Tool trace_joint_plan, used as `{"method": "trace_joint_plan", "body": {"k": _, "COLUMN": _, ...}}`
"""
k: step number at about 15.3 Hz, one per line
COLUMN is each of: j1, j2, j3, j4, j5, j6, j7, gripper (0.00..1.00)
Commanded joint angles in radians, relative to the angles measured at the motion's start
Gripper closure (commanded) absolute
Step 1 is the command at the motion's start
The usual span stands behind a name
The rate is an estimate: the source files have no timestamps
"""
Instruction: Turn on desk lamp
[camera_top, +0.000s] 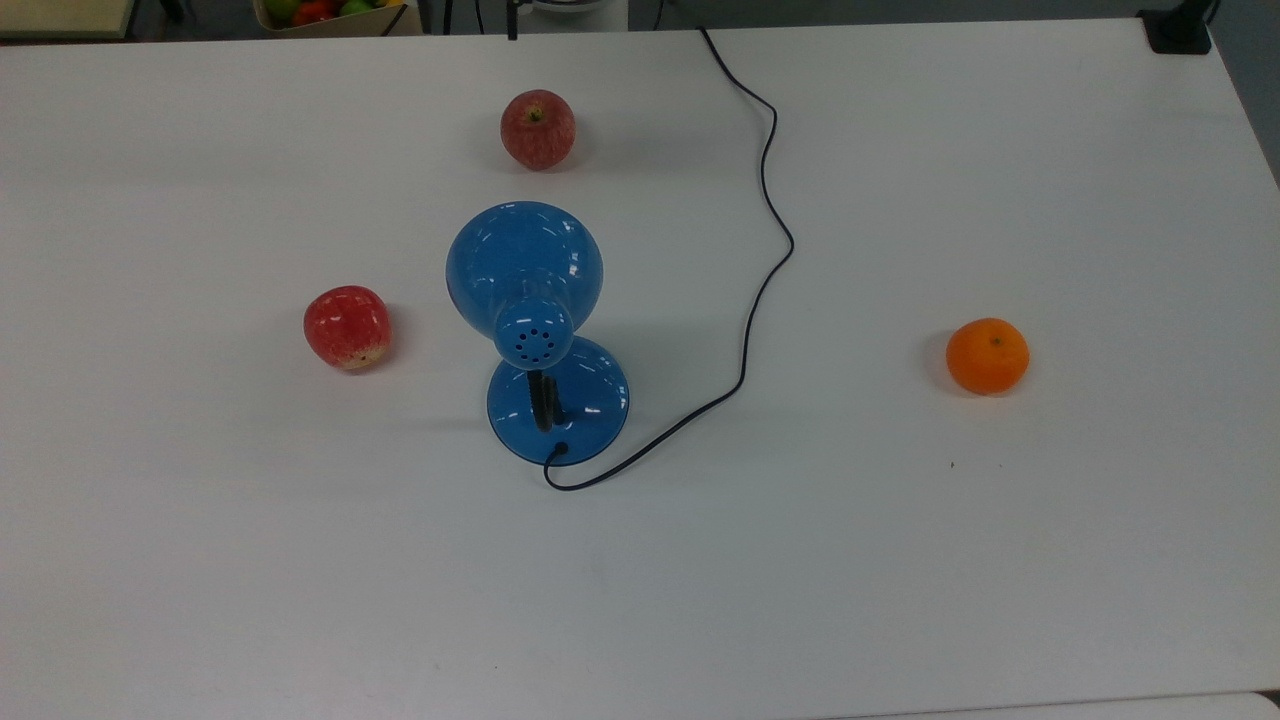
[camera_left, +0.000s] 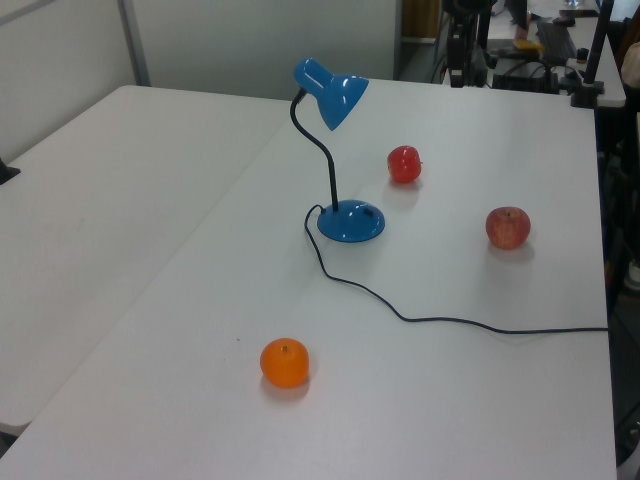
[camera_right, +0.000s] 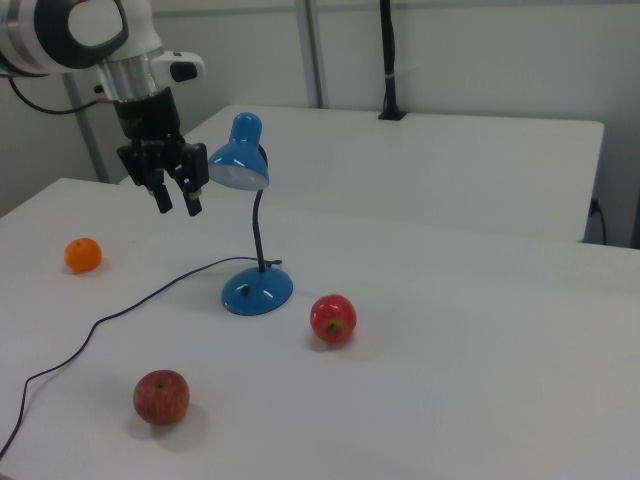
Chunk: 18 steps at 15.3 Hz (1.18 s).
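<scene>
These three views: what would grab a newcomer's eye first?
The glossy blue metal desk lamp with its dome shade stands mid-table on a round base, its thin black cord snaking off over the table's far edge in the top view. In the right view, the black two-finger gripper hangs above the white table, at the lamp's left, jaws open. Two red apples and a round orange tangerine lie scattered around.

In the top view, the desk lamp (camera_top: 540, 330) stands between apple (camera_top: 347, 327) and orange (camera_top: 987, 355).
</scene>
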Motion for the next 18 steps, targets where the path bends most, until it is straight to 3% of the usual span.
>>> {"method": "trace_joint_plan", "body": {"k": 1, "j1": 0.006, "j2": -0.002, "j3": -0.004, "j4": -0.004, "j5": 0.015, "j6": -0.019, "j7": -0.030, "gripper": 1.00}}
{"method": "trace_joint_plan", "body": {"k": 4, "j1": 0.005, "j2": 0.002, "j3": -0.004, "j4": -0.007, "j5": 0.020, "j6": -0.026, "j7": -0.076, "gripper": 1.00}}
{"method": "trace_joint_plan", "body": {"k": 7, "j1": 0.003, "j2": 0.002, "j3": -0.004, "j4": -0.077, "j5": 0.040, "j6": 0.033, "j7": -0.090, "gripper": 1.00}}
{"method": "trace_joint_plan", "body": {"k": 14, "j1": 0.009, "j2": 0.019, "j3": -0.004, "j4": -0.390, "j5": 0.038, "j6": 0.488, "j7": -0.074, "gripper": 1.00}}
{"method": "trace_joint_plan", "body": {"k": 18, "j1": 0.011, "j2": 0.141, "j3": -0.004, "j4": -0.413, "j5": 0.035, "j6": 0.737, "j7": -0.008, "gripper": 1.00}}
